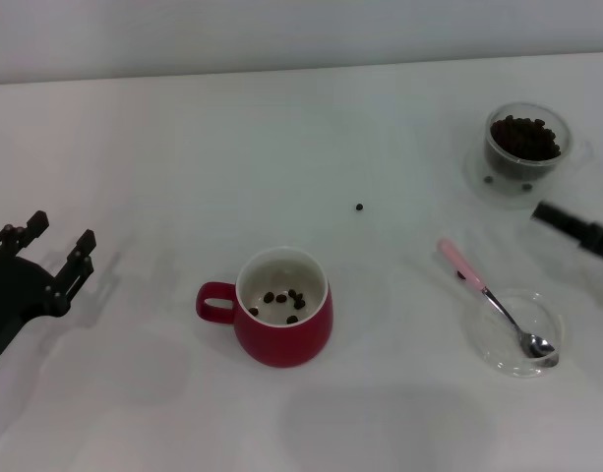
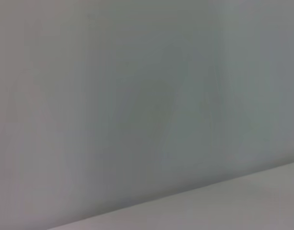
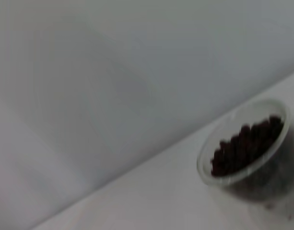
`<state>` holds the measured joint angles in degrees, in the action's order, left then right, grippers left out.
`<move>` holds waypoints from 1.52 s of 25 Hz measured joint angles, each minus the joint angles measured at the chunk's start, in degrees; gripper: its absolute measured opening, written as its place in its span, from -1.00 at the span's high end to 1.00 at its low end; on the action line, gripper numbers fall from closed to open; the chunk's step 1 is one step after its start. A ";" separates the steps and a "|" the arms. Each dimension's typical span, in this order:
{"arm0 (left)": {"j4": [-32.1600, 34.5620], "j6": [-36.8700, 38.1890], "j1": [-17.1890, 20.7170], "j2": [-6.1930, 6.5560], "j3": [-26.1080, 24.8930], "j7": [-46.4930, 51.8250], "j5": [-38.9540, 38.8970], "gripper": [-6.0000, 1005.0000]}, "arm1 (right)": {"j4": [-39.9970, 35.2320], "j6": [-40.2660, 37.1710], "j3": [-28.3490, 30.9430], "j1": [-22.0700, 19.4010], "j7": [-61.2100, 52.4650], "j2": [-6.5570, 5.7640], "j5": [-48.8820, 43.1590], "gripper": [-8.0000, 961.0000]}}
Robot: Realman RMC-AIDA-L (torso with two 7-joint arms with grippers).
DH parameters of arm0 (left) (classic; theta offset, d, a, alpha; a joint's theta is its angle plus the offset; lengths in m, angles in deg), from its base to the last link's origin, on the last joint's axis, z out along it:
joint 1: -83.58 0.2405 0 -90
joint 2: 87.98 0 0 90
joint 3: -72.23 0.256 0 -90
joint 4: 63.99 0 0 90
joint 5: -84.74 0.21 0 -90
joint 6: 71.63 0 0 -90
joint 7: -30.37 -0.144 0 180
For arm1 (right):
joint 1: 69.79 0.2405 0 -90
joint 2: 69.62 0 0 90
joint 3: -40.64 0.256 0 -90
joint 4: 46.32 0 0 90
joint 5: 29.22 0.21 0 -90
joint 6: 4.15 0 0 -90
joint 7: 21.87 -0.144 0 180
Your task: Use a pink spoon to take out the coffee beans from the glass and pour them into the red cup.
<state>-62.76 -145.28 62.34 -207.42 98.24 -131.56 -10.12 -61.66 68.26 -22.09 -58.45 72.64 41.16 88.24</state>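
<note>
Nearest, the red cup point(image 1: 282, 308) already holds a few coffee beans point(image 1: 283, 299), so some scooping seems done. The pink spoon point(image 1: 493, 300) lies unheld, its bowl in a shallow clear dish point(image 1: 513, 332). Stray beans sit on the counter point(image 1: 183, 147). Farther right, the glass point(image 1: 525, 147) is still well filled. The left gripper point(image 1: 43, 252) rests spread at the left edge; whether the right gripper point(image 1: 574, 228) is spread, I cannot tell.

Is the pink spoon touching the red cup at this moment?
Apart. The head view shows the pink spoon lying with its bowl in a shallow clear dish, with bare table between it and the red cup.
</note>
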 joint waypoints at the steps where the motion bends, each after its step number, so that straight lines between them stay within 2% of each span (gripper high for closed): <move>1: 0.00 0.00 0.05 0.00 0.00 0.01 -0.02 -0.19 | -0.11 0.41 1.38 0.00 0.19 -0.15 0.00 0.59; 7: 0.00 -0.04 0.29 -0.01 0.00 0.04 -1.55 -0.19 | -0.74 2.06 12.28 -0.02 5.01 -1.27 -0.16 0.59; 12: 0.26 -0.44 0.70 0.02 0.00 0.04 -4.37 -0.19 | -1.85 1.72 22.58 -0.49 16.74 -1.36 -0.21 0.59; 14: 0.61 -0.59 0.86 0.05 0.00 0.03 -5.90 -0.19 | -1.87 1.61 27.01 -0.44 23.20 -0.78 -0.10 0.59; 16: 0.78 -0.66 0.94 0.07 0.00 0.03 -7.69 -0.19 | -1.76 1.51 31.26 -0.28 31.42 0.34 0.03 0.59; 18: 0.79 -0.68 0.94 0.08 0.01 0.03 -8.90 -0.19 | -1.40 1.07 35.54 -0.01 41.32 2.20 0.18 0.58; 20: 0.79 -0.74 0.94 0.08 0.00 0.04 -10.08 -0.19 | -0.21 0.63 38.49 0.44 50.43 3.55 0.26 0.58; 23: 0.79 -0.87 0.94 0.00 0.00 0.04 -11.56 -0.19 | 2.39 -0.76 39.55 1.49 57.58 3.84 0.28 0.58; 27: 0.77 -0.93 0.88 -0.06 0.00 0.04 -13.65 -0.19 | 3.67 -4.71 39.51 2.66 60.57 3.86 0.28 0.58; 32: 0.35 -1.47 0.94 -0.07 0.00 0.04 -16.78 -0.19 | 4.69 -6.85 39.67 3.34 65.47 3.89 1.13 0.42; 38: -0.09 -1.51 0.71 -0.16 0.15 0.04 -19.16 -0.20 | 6.18 -7.04 40.23 3.51 66.95 3.98 6.80 -0.02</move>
<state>-62.85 -146.79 63.05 -207.58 98.40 -131.52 -29.27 -55.48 61.22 18.13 -54.94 139.58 45.14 95.04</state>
